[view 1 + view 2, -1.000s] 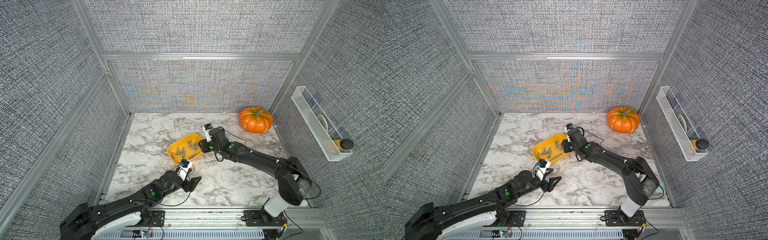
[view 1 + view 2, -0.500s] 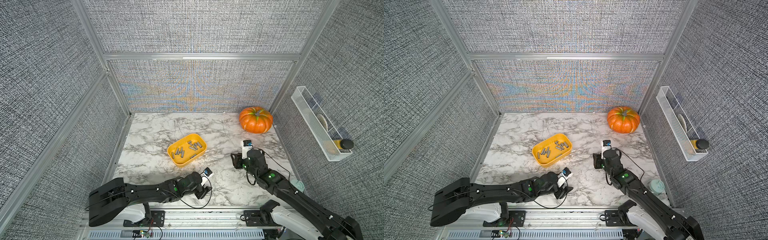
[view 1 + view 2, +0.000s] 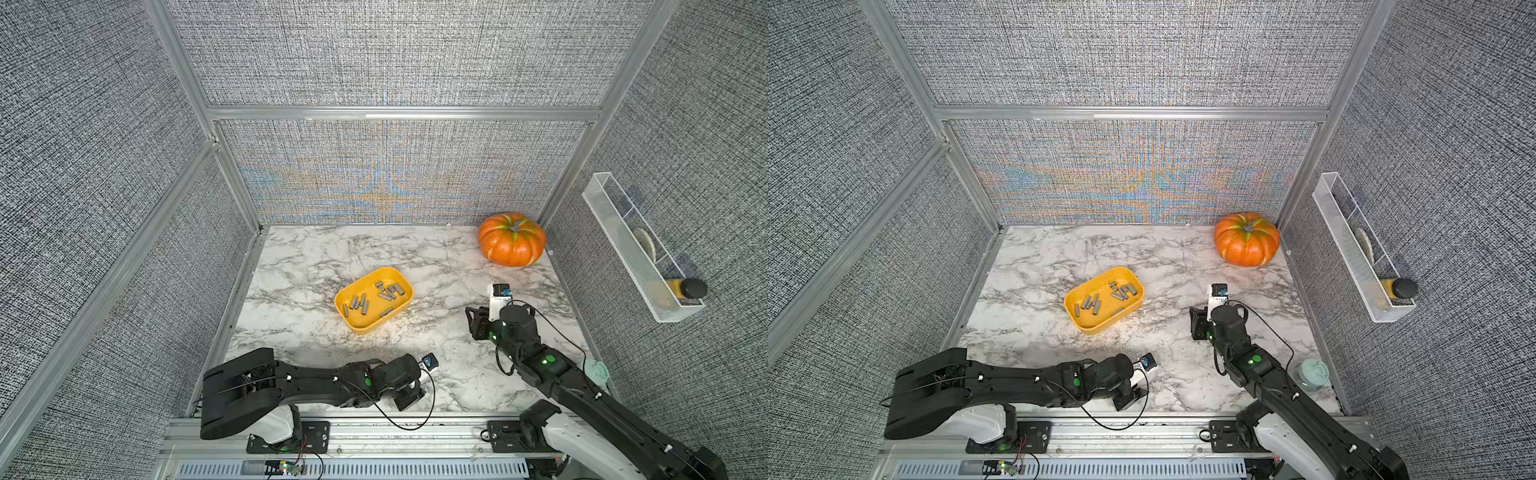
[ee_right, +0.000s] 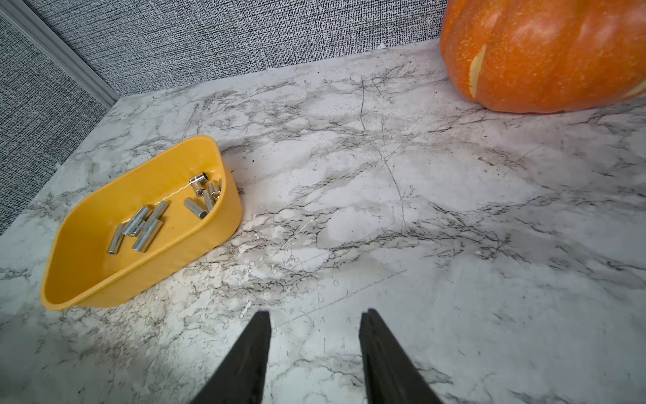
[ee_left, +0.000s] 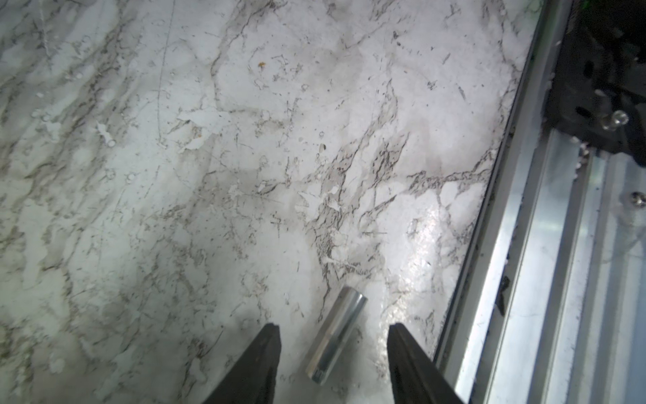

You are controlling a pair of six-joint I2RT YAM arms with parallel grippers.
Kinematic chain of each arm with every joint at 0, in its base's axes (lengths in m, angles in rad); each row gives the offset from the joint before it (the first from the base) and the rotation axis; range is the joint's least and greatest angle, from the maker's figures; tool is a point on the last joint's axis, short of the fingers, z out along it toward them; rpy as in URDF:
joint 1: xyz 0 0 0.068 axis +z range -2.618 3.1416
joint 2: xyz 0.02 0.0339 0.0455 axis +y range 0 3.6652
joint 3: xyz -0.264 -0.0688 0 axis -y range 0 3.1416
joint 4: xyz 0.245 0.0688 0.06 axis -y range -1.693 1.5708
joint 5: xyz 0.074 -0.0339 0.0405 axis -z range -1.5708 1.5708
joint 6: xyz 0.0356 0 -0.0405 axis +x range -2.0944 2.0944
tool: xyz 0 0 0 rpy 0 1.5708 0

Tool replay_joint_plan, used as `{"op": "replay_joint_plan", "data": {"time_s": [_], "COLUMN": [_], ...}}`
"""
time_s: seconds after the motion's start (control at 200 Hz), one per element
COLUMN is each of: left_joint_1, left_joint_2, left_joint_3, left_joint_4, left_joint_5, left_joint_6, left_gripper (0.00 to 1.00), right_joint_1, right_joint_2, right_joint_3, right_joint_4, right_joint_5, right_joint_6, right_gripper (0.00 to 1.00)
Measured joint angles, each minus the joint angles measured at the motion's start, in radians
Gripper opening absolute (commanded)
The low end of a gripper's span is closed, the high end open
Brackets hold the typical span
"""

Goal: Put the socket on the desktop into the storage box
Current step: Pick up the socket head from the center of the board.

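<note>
Overhead, in both top views, the shallow yellow-orange plastic storage box (image 3: 368, 329) (image 3: 1100, 328) sits midway on the white marble-patterned worktop (image 3: 436, 257), holding loose steel sockets (image 3: 360, 303). Left wrist view: a shiny steel cylindrical socket (image 5: 344, 307) lies on the worktop near the aluminium front rail (image 5: 507, 280), between the left end effector's (image 5: 334, 325) spread fingers, touching neither. Right wrist view: the right end effector (image 4: 316, 312) gapes empty, box well apart.

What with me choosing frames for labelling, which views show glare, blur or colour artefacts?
Both top views: rainbow moiré on the back wall; left wrist view: soft, with glare on the desktop beside the socket; right wrist view: sharp, the pumpkin cropped.
</note>
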Motion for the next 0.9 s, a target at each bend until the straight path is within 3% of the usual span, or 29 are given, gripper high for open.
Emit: {"op": "replay_joint_plan", "data": {"time_s": [0.27, 0.52, 0.901], "left_joint_1": [-0.011, -0.015, -0.016], "left_joint_2": [0.054, 0.062, 0.123], "left_joint_3": [0.027, 0.031, 0.06], "left_joint_4": [-0.031, -0.046, -0.056], "left_joint_5": [0.024, -0.02, -0.05], "left_joint_6": [0.007, 0.006, 0.003], "left_gripper": [0.49, 0.49, 0.36], "right_joint_1": [0.0, 0.0, 0.001], "right_joint_2": [0.01, 0.02, 0.025], "right_joint_3": [-0.003, -0.003, -0.003], "right_joint_4": [0.0, 0.004, 0.005], "right_joint_5": [0.008, 0.007, 0.003], "right_joint_6": [0.0, 0.0, 0.0], "right_gripper": [0.47, 0.47, 0.47]}}
